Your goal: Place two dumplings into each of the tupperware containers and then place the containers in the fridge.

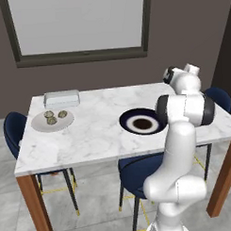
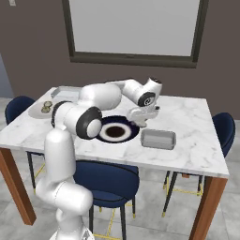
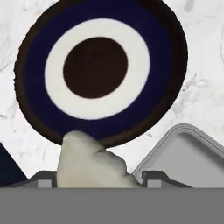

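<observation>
Nearest the base, one navy chair point(image 2: 107, 180) is sitting tucked under the near edge of the marble table point(image 1: 90, 137). It is one of three; the others are standing at the left end point(image 1: 8, 130) and the right end point(image 2: 226, 129). Over the table the gripper point(image 3: 99, 180) is pointing down, and its two fingers are closing on one pale lumpy dumpling point(image 3: 89, 159). The dumpling is standing upright between them, its narrower top pointing to 12 o'clock in the hand view. It is hanging just over the near rim of the single navy-and-white plate point(image 3: 30, 65) with the brown centre. At 3 o'clock from the dumpling, the rounded corner of one clear tupperware container point(image 3: 192, 162) is lying just beside that plate. In the right base view this container point(image 2: 158, 139) is lying with its long axis running left to right, parallel to the table's near edge. Farther off, at about 10 o'clock across the table, one pale grey plate point(image 1: 40, 124) is holding three dumplings point(image 1: 52, 120) bunched together, making four in all. Just behind that plate the second tupperware container point(image 1: 61, 98) is sitting at the far edge, its long axis also running left to right. Beyond it, one dark-framed pale panel point(image 1: 79, 24) is hanging on the brown wall.
</observation>
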Robot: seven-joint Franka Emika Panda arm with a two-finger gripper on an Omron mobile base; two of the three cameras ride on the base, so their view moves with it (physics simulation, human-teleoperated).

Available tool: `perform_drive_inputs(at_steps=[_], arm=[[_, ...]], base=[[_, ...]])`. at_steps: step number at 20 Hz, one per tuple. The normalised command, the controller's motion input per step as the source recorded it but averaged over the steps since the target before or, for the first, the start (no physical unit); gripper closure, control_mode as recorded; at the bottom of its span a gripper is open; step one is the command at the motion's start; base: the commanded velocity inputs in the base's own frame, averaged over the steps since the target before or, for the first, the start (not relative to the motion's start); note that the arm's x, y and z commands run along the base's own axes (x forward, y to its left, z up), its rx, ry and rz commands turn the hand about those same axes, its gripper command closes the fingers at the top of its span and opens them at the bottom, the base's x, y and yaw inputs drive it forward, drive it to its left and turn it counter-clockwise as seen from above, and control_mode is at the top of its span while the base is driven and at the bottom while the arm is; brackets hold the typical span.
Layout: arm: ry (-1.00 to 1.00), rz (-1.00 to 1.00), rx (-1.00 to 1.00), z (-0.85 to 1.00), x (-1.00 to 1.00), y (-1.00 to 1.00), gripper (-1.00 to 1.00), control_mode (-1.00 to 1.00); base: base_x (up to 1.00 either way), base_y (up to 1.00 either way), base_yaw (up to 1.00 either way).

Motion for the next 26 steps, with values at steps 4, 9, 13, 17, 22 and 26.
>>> perform_drive_inputs(at_steps=[4,9,13,17,22,26], arm=[[0.03,-0.37,-0.05,-0.47,-0.14,-0.74,1.00,-1.00],[-0.05,-0.20,-0.03,-0.20,0.12,-0.22,1.00,-1.00],[0.00,-0.12,-0.03,-0.31,0.05,-0.17,1.00,-1.00],[0.00,-0.07,-0.10,-0.69,0.07,-0.16,1.00,-1.00],[-0.01,-0.06,-0.01,-0.13,0.36,-0.15,1.00,-1.00],[0.00,-0.06,0.00,-0.01,0.41,-0.14,1.00,-1.00]], base=[[0.00,0.00,0.00],[0.00,0.00,0.00],[0.00,0.00,0.00],[0.00,0.00,0.00],[0.00,0.00,0.00],[0.00,0.00,0.00]])
